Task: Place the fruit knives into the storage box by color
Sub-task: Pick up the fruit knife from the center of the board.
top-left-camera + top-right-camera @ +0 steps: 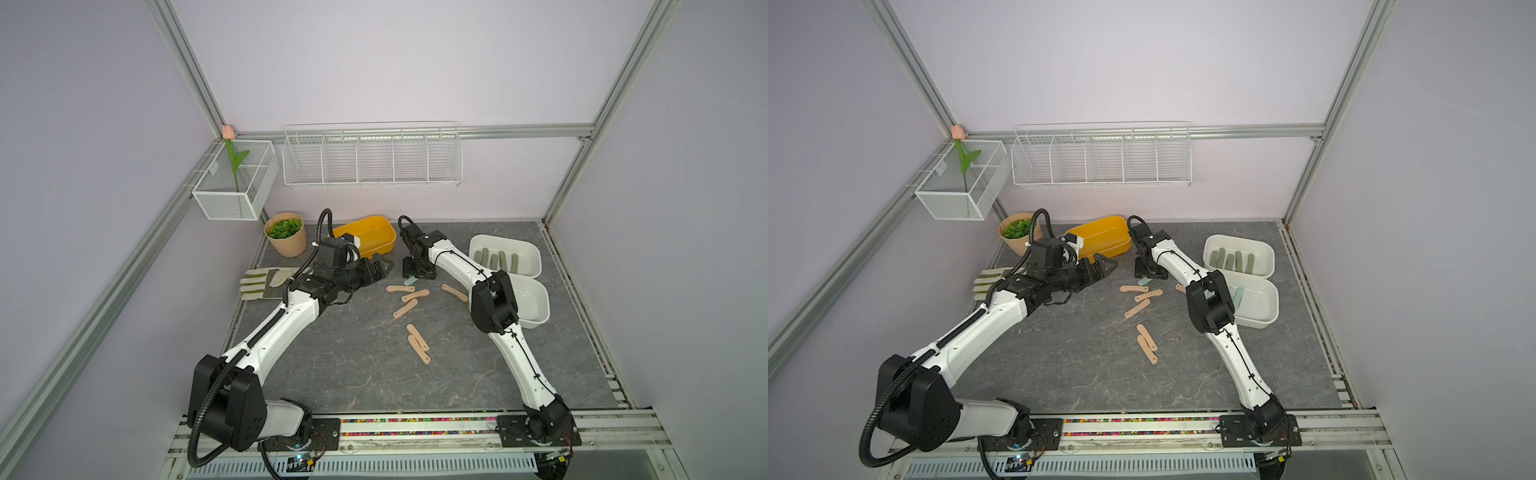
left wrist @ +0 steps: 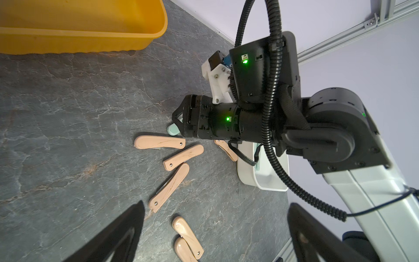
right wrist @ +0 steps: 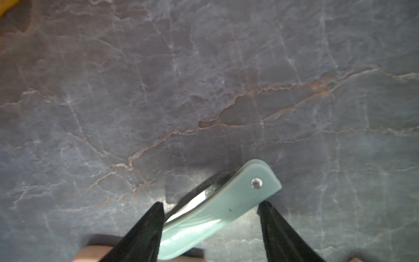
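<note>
Top views: right pincer (image 1: pixel 417 277) is set down over a mint knife (image 1: pixel 410 282) mid-frame; six peach knives (image 1: pixel 415 296) are scattered below on the desk (image 1: pixel 353 365). At right, olive knives (image 1: pixel 498 261) are held in the far white box (image 1: pixel 505 237), mint knives (image 1: pixel 1239 297) in the near white box (image 1: pixel 1260 322).

Left wrist: left pincer (image 2: pixel 216 205) is held wide open, empty.

Right wrist: tips are set apart astride the mint knife (image 3: pixel 226 197), lower centre, not yet squeezed. Mint pickup is judged in hand; a firm close, then a carry to the near white box, is called for.
</note>
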Controlling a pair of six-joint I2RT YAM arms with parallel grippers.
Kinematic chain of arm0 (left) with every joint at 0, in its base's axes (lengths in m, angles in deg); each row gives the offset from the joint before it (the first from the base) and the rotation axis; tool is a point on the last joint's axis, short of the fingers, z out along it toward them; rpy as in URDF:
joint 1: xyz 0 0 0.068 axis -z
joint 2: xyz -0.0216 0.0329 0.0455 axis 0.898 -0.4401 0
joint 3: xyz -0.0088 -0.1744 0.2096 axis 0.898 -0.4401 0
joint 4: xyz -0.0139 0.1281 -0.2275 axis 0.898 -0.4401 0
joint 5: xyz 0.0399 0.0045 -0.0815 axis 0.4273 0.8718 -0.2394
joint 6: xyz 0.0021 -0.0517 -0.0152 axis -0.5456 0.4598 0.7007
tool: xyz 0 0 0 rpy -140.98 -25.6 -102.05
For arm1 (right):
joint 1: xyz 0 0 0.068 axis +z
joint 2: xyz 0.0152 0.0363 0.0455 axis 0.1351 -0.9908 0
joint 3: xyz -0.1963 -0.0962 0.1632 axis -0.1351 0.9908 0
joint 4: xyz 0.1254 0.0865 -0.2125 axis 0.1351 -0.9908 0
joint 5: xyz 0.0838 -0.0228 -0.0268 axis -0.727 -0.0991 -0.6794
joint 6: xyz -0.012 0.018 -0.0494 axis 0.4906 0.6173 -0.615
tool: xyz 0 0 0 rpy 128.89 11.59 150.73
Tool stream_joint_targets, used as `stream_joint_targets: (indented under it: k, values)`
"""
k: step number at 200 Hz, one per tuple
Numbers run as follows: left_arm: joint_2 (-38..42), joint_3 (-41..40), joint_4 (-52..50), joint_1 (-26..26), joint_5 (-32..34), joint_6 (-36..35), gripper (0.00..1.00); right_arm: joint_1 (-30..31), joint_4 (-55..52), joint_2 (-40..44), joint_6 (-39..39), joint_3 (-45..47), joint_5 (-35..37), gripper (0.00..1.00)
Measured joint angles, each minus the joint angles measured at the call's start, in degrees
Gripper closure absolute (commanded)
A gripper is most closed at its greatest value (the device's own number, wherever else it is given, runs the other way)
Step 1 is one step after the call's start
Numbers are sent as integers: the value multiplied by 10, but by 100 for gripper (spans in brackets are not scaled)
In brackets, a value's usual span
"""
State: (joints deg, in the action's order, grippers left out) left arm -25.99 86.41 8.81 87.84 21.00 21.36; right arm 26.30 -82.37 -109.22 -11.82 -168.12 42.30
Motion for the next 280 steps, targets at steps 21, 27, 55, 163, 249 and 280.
stream_joint_targets:
  k: [21, 27, 55, 163, 249, 280]
  values:
    - [0, 0, 2, 0, 0, 2, 1, 4, -7, -3, -9, -1, 26, 45]
    - [-1, 0, 3, 0, 0, 3, 1, 4, -8, -3, -13, -1, 32, 49]
    - [-3, 0, 6, 0, 0, 9, 1, 2, -9, -3, -25, 0, 45, 60]
    - [-7, 0, 20, 0, -6, 24, 1, -36, 50, 46, -52, 92, 13, 68]
    - [-16, 0, 25, 0, -11, 26, 1, -44, 93, 76, -48, 146, -16, 70]
    - [-17, 0, 30, 0, -12, 30, 1, -48, 103, 93, -42, 169, -34, 70]
